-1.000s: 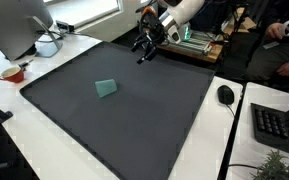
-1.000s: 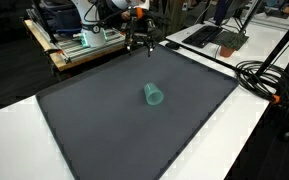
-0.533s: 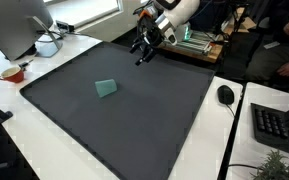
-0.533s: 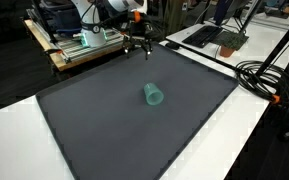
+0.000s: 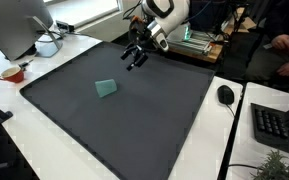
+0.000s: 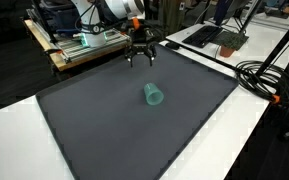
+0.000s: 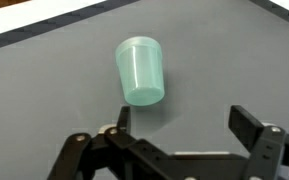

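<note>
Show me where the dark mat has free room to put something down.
The mat is bare all around the green cup, widest between it and the mouse. Crowded: the mat edge under the gripper, and the keyboard side.

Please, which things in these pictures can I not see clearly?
- Green cup: its inside does not show in the wrist view, and it is too small in both exterior views.
- Hand: its base is cut off by the wrist view's bottom edge.
- Red mug: its contents are too small.
</note>
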`<state>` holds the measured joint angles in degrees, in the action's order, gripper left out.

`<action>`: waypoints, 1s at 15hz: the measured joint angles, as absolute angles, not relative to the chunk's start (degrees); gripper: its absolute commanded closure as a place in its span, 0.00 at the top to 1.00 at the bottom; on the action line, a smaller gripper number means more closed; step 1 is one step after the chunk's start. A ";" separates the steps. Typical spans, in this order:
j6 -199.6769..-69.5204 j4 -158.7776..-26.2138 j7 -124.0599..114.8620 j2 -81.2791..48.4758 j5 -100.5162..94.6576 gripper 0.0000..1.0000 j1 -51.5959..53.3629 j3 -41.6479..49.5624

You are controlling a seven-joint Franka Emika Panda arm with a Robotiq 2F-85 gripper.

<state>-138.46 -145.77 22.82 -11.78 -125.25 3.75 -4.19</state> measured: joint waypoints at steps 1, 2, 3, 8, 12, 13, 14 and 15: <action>-138.93 -144.67 22.48 -13.30 -127.24 1.00 3.14 -3.76; -139.60 -143.48 22.45 -14.95 -128.84 1.00 2.56 -3.39; -140.59 -142.19 22.49 -16.70 -130.20 1.00 2.06 -3.10; -142.70 -136.99 22.36 -23.65 -133.01 1.00 1.61 -2.92; -136.98 -136.82 18.27 -25.65 -133.56 1.00 3.12 -4.04; -134.86 -137.01 17.16 -25.91 -133.86 1.00 3.67 -4.37; -132.78 -137.21 16.34 -26.16 -134.07 1.00 4.24 -4.61; -130.88 -137.41 15.50 -26.43 -134.29 1.00 4.78 -4.80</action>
<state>-130.88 -137.41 15.50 -26.43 -134.29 4.78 -4.80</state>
